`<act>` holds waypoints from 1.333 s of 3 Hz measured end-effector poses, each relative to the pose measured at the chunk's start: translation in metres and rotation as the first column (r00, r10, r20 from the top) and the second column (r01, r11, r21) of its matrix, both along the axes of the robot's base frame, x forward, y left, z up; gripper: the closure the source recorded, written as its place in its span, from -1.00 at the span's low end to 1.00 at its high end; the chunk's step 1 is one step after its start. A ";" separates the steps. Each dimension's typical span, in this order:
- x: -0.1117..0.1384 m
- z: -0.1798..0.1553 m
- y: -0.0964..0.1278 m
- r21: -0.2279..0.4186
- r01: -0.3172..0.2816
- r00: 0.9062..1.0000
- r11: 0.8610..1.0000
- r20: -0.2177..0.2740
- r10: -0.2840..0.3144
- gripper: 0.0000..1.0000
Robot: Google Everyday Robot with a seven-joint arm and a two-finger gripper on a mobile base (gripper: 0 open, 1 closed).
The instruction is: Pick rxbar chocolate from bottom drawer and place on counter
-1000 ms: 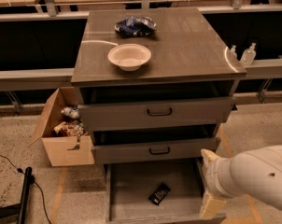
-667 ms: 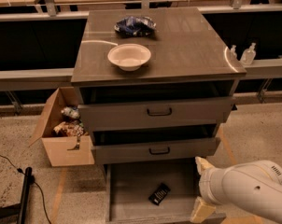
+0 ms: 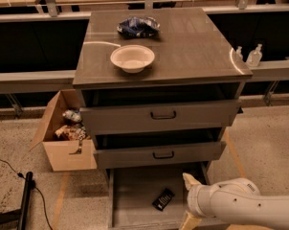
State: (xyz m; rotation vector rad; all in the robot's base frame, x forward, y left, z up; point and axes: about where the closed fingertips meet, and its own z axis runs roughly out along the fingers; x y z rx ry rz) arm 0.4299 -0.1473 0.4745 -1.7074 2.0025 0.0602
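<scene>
Claw (image 3: pixel 188 199) low at R side of bottom drawer (image 3: pixel 135 195), near rxbar chocolate (image 3: pixel 163 199), no contact seen; it's wide open.

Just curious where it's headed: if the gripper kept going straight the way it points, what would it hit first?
Probably the rxbar chocolate lying in the open bottom drawer, just left of the gripper, which points leftward over it. Depth is unclear, so it might pass above the bar.

Slightly glossy wood-grain counter (image 3: pixel 197 47), matt grey bottom drawer (image 3: pixel 135 195), smooth black rxbar chocolate (image 3: pixel 163 199) wrapper, smooth cream hand (image 3: pixel 189 200) at near right over that drawer, matt white bowl (image 3: pixel 132 58), crinkly bag (image 3: pixel 137 27), cardboard box (image 3: pixel 63 150).
</scene>
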 end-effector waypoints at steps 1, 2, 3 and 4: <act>-0.007 -0.018 0.005 0.015 -0.005 0.999 1.000 -0.033 0.006 -1.00; -0.007 -0.018 0.006 0.015 -0.005 0.999 1.000 -0.033 0.006 -1.00; 0.003 -0.038 0.002 0.037 0.002 0.999 0.999 -0.035 0.000 -1.00; 0.030 -0.068 -0.011 0.044 -0.026 1.000 0.999 -0.009 0.027 -1.00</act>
